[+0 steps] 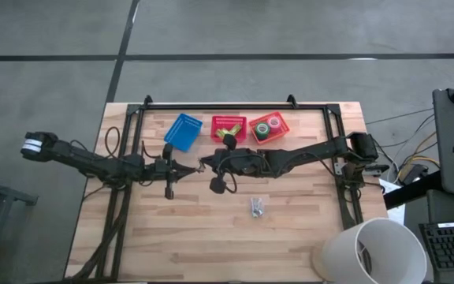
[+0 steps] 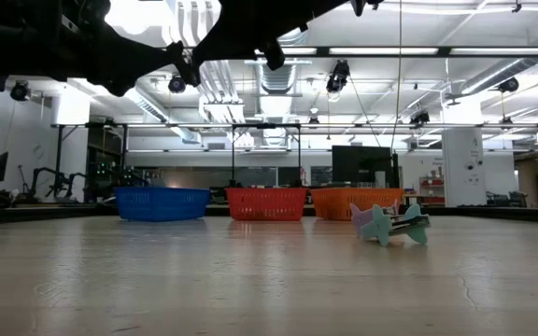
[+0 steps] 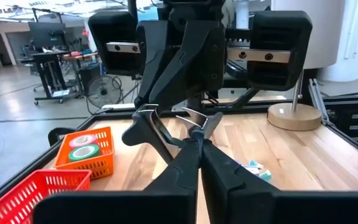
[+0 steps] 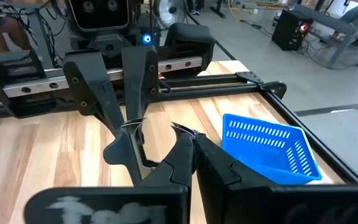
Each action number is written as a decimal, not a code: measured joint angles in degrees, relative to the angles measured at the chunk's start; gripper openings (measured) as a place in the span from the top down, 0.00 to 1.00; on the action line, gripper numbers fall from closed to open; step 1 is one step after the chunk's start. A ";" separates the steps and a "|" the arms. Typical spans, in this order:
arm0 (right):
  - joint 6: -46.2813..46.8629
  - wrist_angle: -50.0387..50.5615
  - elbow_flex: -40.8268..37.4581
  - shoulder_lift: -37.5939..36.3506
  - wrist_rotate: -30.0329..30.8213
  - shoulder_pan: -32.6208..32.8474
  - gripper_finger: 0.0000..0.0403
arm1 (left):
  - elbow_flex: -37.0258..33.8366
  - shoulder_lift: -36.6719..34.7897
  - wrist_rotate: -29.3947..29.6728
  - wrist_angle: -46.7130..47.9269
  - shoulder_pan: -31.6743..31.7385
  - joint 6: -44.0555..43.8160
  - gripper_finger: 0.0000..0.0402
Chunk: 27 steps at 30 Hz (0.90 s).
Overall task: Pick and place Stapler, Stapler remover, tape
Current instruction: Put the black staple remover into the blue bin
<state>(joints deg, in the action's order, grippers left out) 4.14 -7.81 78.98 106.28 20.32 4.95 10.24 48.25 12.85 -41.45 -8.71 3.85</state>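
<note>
I see both arms meeting above the bench's middle, claws tip to tip. My left claw has its fingers pressed together on a dark stapler remover. The right claw is likewise closed on it. Along the far edge sit a blue bin, a red bin and an orange bin holding the tape. A small remover lies near of centre.

Three small plastic baskets, blue, red and orange, line the far edge of the pale wooden table. Directly before them both dark arms meet mid-table, blocking approach. Nearer than the baskets, only a small pastel stapler remover interrupts open boards.
</note>
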 joint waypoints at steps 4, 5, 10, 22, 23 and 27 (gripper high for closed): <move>0.77 0.57 0.00 0.00 0.78 0.00 0.95 | 0.00 0.00 0.66 0.96 -0.02 -0.11 0.99; 1.12 0.68 0.00 0.00 1.00 -0.06 0.94 | -0.09 -0.02 1.37 1.06 -0.02 -0.13 0.98; 1.48 0.62 0.00 -0.05 0.98 -0.02 0.79 | -0.15 -0.02 4.44 2.29 0.02 -0.29 0.99; 3.83 8.94 0.11 -1.66 3.84 0.42 0.52 | -0.20 -0.01 42.45 12.50 0.45 0.98 0.98; 4.83 10.05 0.11 -1.56 3.84 0.56 0.52 | -0.20 -0.02 44.82 12.74 0.95 1.46 0.98; 8.35 13.58 -0.31 -1.29 3.82 1.43 0.52 | -0.01 0.02 42.86 13.64 5.27 2.46 0.97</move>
<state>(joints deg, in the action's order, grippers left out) 12.49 5.77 78.67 104.99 24.14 6.38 10.23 48.27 55.72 -27.80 -3.44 6.32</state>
